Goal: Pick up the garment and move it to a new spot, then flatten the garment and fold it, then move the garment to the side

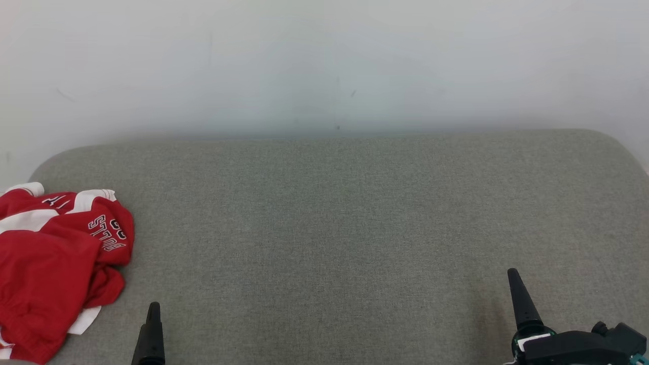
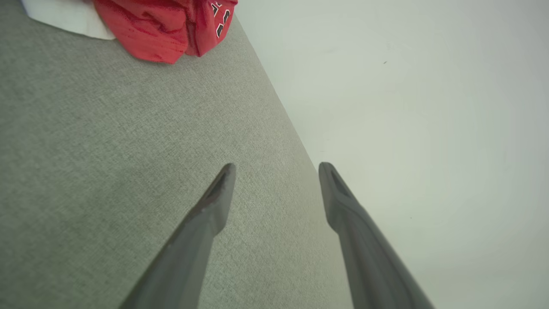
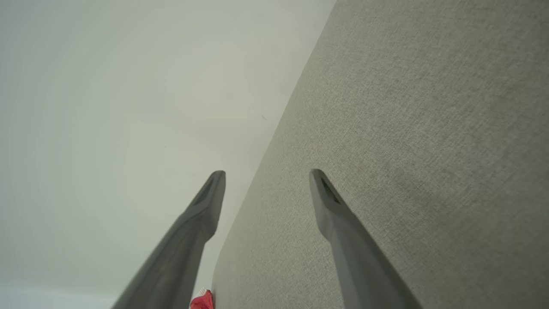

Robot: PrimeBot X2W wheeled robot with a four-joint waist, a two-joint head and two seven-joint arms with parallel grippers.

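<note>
A crumpled red garment point(image 1: 56, 263) with white trim and lettering lies at the left edge of the grey cushioned surface point(image 1: 334, 228). In the left wrist view the garment point(image 2: 163, 25) sits at the top left, well beyond the fingers. My left gripper point(image 2: 276, 169) is open and empty above the grey fabric; one of its fingers point(image 1: 151, 334) shows low in the head view, just right of the garment. At the lower right, my right gripper point(image 3: 266, 174) is open and empty too, with one finger point(image 1: 519, 299) rising there. A red scrap of the garment point(image 3: 202, 301) peeks in at the bottom of the right wrist view.
A pale wall point(image 1: 324, 66) stands behind the cushioned surface's far edge. The surface has rounded corners at the back left and back right. The broad grey middle stretches between my two grippers.
</note>
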